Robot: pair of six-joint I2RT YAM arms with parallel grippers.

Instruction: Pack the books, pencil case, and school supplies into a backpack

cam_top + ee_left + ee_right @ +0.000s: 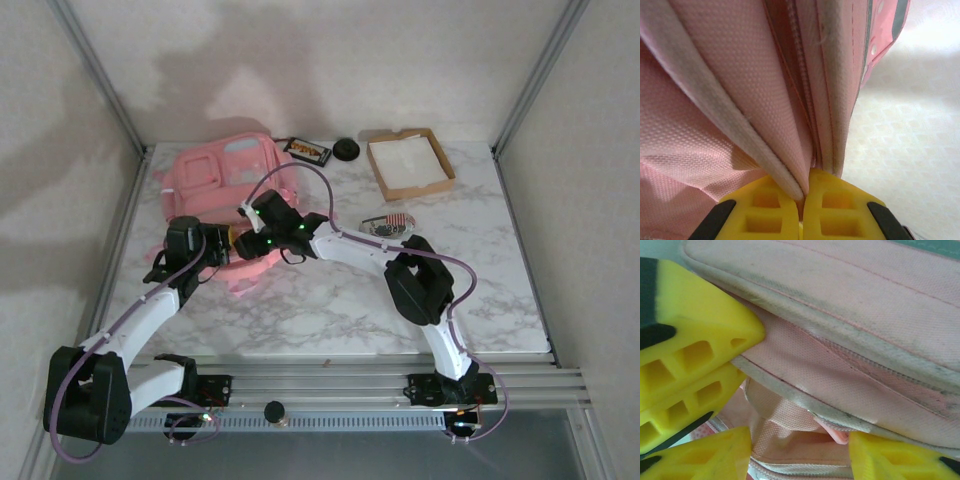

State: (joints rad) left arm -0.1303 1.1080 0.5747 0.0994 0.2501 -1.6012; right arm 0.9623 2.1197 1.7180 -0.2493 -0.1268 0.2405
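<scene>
At the counter's (340, 310) left rear the backpack (215, 170) lies with the left tool (802, 200) clamped on its zip edge and the right tool (800, 440) spread open alongside, which should pinch the opposite lip and part them gently, without tearing.

Backpack (215, 175) near edge hidden under arms (345, 246); dark book (307, 151) cover print too small to read.

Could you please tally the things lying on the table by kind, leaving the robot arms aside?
pink backpack: 1
dark book: 1
cardboard tray: 1
black round object: 1
red-patterned pouch: 1
Total: 5
</scene>
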